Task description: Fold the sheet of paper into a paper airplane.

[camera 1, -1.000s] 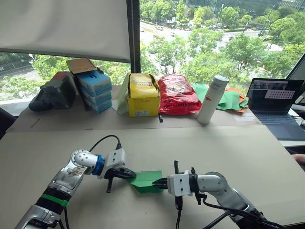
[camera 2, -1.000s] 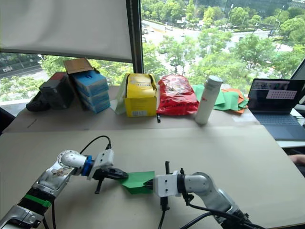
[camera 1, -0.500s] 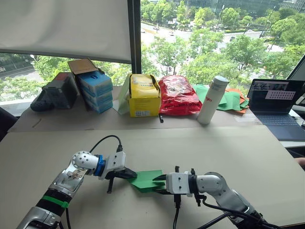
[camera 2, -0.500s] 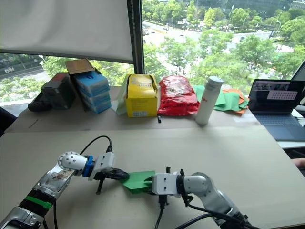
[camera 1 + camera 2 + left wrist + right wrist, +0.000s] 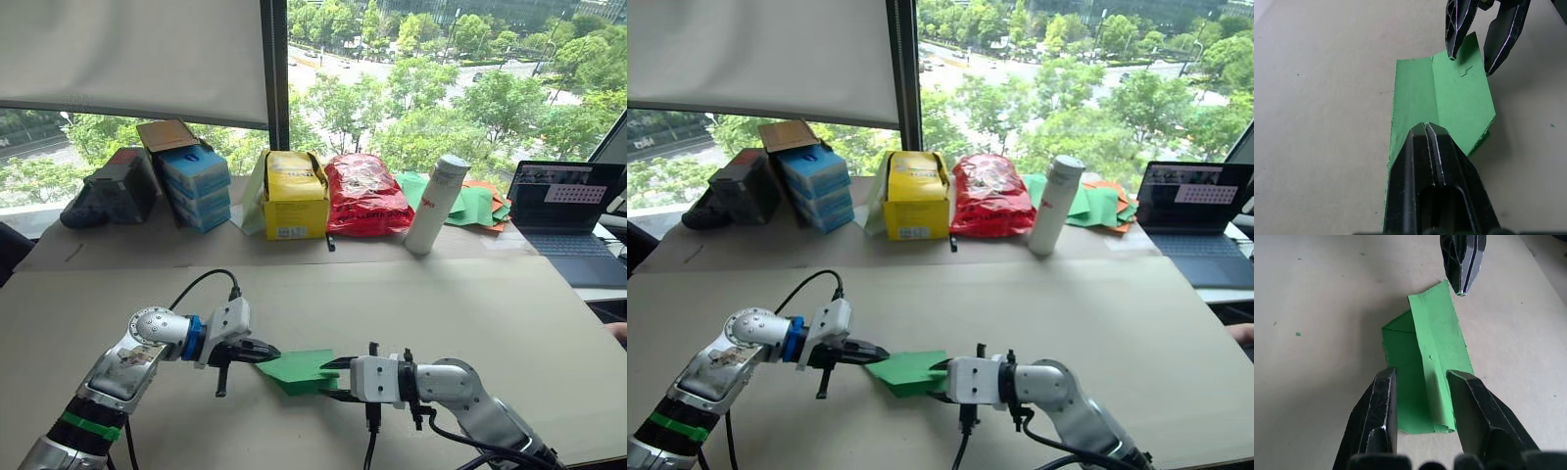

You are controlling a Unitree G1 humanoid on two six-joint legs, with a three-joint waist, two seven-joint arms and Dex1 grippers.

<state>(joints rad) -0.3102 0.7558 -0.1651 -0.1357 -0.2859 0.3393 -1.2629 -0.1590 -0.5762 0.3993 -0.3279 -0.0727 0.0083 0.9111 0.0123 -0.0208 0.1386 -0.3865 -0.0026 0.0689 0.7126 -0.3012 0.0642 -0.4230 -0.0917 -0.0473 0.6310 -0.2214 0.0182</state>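
sheet of paper [image 5: 299,369] folded, flat on table [image 5: 470,304] btwn grippers, long axis l-r | left gripper [image 5: 1426,126] fingers together at its l end, clamp unclear | right gripper [image 5: 1420,377] fingers apart, straddling r end

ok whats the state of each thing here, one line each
sheet of paper: partly folded, creased, lying on the table
left claw: shut, tips at one end of the paper
right claw: open, fingers either side of a raised fold
laptop: open, screen on
white bottle: upright, capped
yellow box: upright, top open
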